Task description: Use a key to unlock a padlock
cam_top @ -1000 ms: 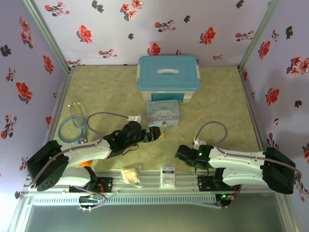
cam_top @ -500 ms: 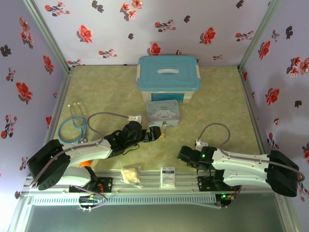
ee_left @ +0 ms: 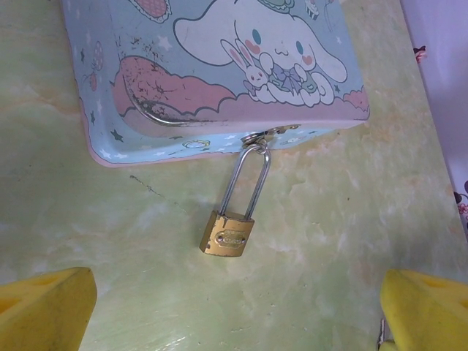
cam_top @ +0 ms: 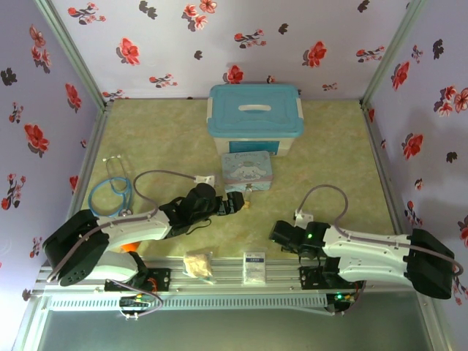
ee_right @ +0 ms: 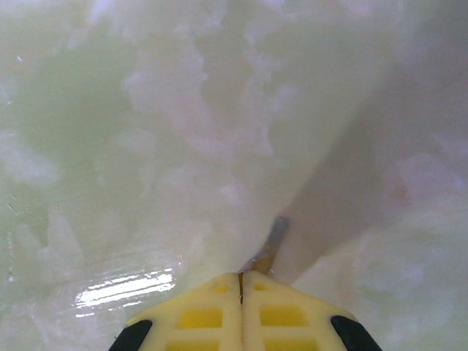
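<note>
Padlock point(ee_left: 227, 235) lies on the green table point(ee_left: 329, 219), hooked to the blue bunny tin point(ee_left: 219, 73). Left arm point(cam_top: 131, 230) stretches low toward it, left gripper point(ee_left: 238, 314) wide apart. Its wrist view shows a gold body and long silver loop. Right arm point(cam_top: 365, 245) lies low by the front; right gripper point(ee_right: 241, 281) is pinched on the key point(ee_right: 272, 240), a thin grey tip.

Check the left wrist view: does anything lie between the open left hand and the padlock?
Nothing visible does. Only bare table lies between the left hand and the padlock, whose shackle is hooked through the clasp of the cartoon tin.
</note>
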`<act>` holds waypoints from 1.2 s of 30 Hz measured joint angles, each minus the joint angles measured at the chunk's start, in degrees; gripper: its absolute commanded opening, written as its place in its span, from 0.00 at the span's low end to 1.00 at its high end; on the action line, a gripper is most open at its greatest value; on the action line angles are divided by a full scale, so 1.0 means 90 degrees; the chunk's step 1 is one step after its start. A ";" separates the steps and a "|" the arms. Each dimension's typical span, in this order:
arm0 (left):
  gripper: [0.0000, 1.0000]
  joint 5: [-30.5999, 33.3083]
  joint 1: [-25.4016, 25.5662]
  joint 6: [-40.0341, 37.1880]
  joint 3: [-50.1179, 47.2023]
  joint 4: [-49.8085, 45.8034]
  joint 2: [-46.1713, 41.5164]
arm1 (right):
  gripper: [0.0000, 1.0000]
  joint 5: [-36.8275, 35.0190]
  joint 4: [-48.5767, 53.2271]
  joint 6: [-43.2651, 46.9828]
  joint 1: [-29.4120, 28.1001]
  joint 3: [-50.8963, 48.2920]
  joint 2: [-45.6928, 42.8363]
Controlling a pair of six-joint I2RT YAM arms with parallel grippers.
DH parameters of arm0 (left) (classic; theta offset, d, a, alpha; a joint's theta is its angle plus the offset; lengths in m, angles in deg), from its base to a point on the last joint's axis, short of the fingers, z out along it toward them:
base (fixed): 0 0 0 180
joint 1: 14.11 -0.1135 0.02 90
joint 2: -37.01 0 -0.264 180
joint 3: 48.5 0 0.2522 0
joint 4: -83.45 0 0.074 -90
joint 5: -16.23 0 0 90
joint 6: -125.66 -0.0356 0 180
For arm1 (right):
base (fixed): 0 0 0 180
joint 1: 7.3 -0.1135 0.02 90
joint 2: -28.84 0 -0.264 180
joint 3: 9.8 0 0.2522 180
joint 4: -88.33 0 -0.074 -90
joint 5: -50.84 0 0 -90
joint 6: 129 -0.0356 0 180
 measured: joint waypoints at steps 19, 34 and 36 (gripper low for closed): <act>0.93 -0.0313 -0.0087 0.0274 0.0160 0.0498 0.0311 | 0.00 0.0022 -0.0872 0.3577 0.0002 0.1161 0.0238; 1.00 0.0495 0.0214 0.4690 -0.1892 0.4476 0.0279 | 0.00 0.0304 -0.3378 0.4398 0.0083 0.2295 0.0974; 1.00 0.0665 0.0250 0.5049 -0.1909 0.4787 0.0277 | 0.00 0.0350 -0.3684 0.4420 0.0075 0.2339 0.1127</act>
